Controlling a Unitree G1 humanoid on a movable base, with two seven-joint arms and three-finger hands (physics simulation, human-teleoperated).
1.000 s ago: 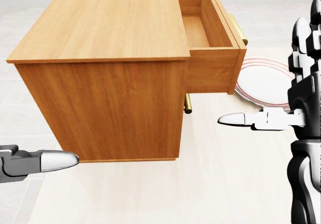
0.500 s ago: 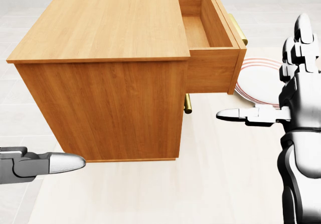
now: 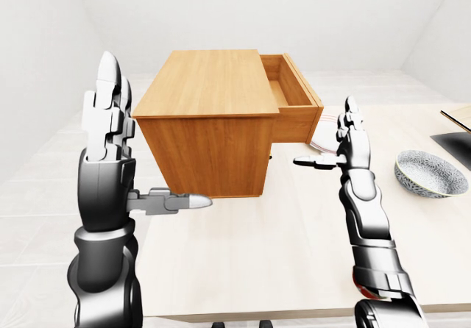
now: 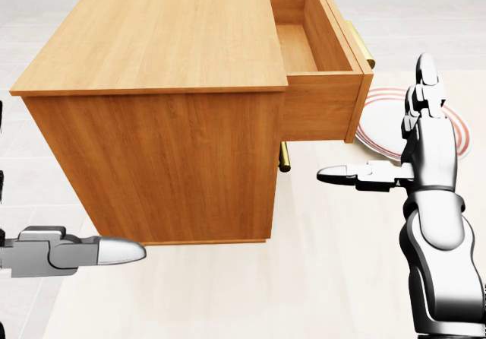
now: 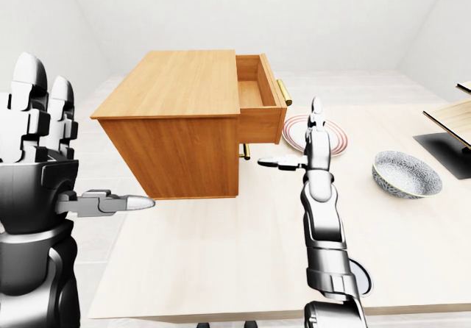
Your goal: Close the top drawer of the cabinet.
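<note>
The left hand is at the left of the left-eye view, held up flat with its fingers straight and its thumb poking out sideways — spread wide and holding nothing. It is beside the cabinet but I cannot tell if it touches the wood. The cabinet is a big wooden box sitting on the counter, and it looks hard and heavy, so it should stay put when pushed. Its top drawer is pulled far out to the right and looks empty inside. The drawer is stiff wood too, and I think it will slide in easily, so no grabbing is needed — a flat push on the drawer's end, where the gold handle is, should do it. The right hand is just right of the drawer and a bit lower, not touching it. It is also spread, fingers up, thumb pointing left toward the cabinet. Behind it a plate lies on the counter, and a bowl sits farther right.
</note>
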